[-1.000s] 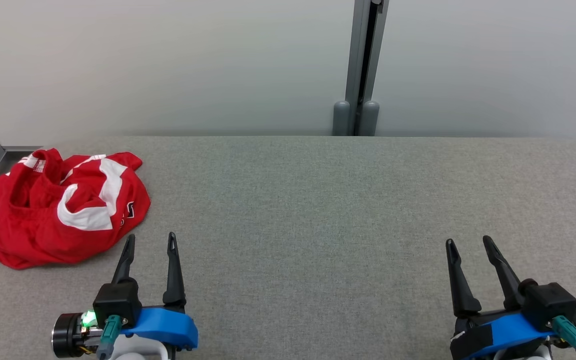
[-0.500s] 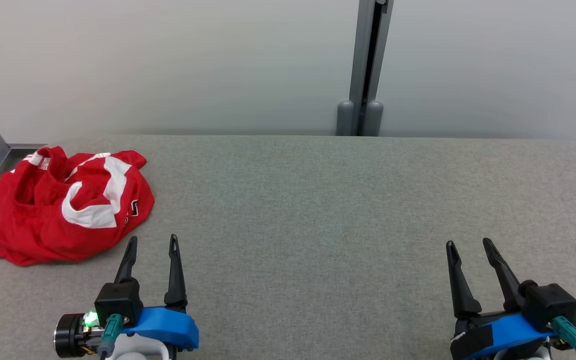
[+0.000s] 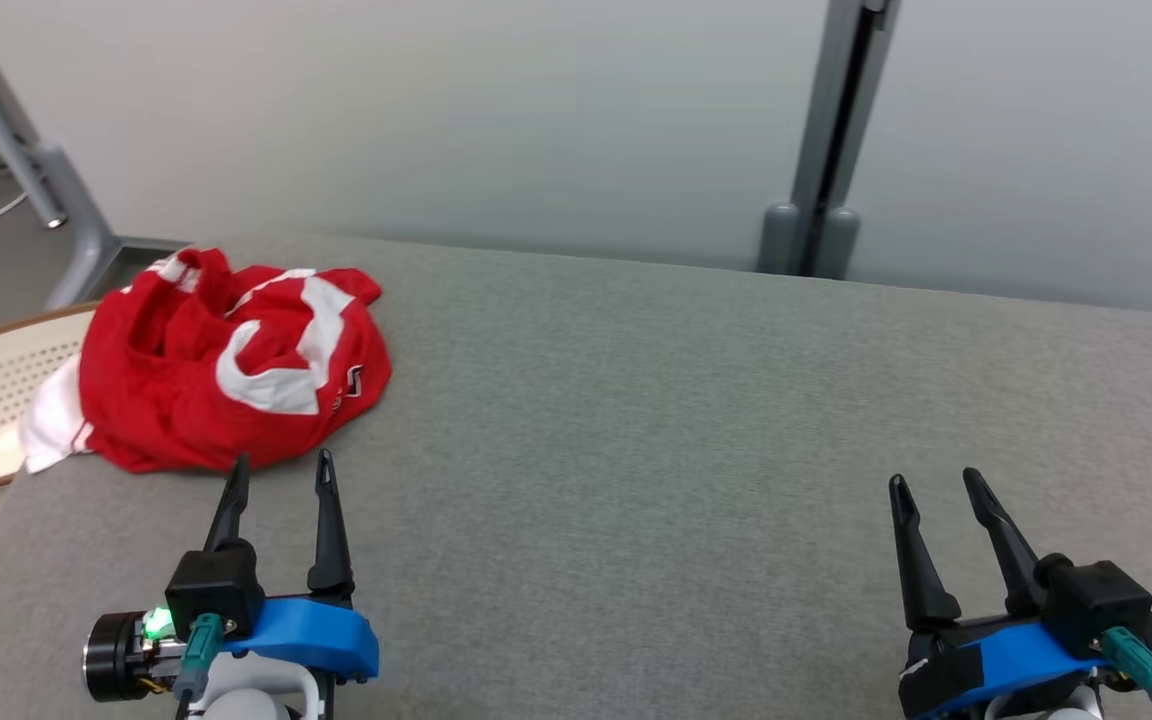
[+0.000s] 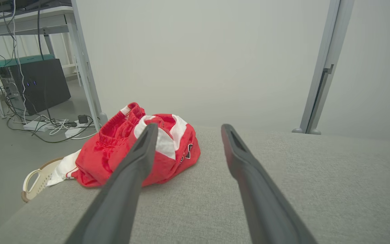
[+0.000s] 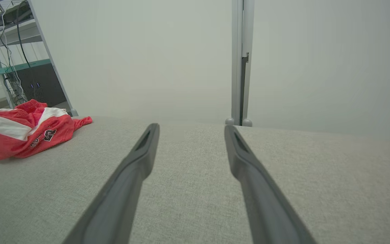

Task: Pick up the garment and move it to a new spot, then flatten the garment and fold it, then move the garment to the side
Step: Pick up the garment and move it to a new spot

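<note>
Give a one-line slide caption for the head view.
Crumpled red-and-white garment on the grey table, far left; left gripper open just short of it, right gripper open.

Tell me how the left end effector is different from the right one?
The left end effector points at the red garment, tips almost at its edge; the right end effector faces the grey table. The left has a green light glowing at its base; the right has black tape there. Both are open and empty.
</note>
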Available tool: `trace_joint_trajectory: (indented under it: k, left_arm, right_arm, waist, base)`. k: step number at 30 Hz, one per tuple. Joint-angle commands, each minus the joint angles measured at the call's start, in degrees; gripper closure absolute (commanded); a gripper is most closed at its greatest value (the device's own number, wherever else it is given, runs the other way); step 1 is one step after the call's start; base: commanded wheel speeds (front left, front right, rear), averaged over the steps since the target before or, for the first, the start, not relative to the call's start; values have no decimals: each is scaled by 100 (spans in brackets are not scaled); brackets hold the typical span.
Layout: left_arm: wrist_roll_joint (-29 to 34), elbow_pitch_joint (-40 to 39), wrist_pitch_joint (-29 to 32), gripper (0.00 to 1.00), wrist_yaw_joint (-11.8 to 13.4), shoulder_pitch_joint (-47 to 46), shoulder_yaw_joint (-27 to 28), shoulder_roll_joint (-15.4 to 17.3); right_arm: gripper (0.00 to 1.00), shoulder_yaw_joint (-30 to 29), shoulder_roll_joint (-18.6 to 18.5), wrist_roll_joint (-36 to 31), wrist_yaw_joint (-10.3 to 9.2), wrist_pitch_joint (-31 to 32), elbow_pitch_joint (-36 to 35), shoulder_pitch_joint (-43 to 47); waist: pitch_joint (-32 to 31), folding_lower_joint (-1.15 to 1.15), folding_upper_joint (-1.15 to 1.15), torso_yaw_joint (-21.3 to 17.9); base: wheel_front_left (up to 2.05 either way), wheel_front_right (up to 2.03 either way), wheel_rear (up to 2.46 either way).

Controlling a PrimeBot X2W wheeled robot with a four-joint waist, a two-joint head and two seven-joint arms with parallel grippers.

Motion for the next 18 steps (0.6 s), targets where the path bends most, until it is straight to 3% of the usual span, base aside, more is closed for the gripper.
trace_joint_trajectory:
  k: [1,18]
  left_arm:
    - [-27,-10,-2,0,19,-96,-1,37]
    - [-181,-117,-4,0,96,-107,50,120]
  right_arm:
    - [0,-9,-33,-56,1,-23,-15,-69]
    - [0,-57,-33,-149,1,-21,29,-252]
  waist:
    - [111,0,0,175]
    - [373,0,0,1521]
  base:
    - [0,0,0]
    - [0,0,0]
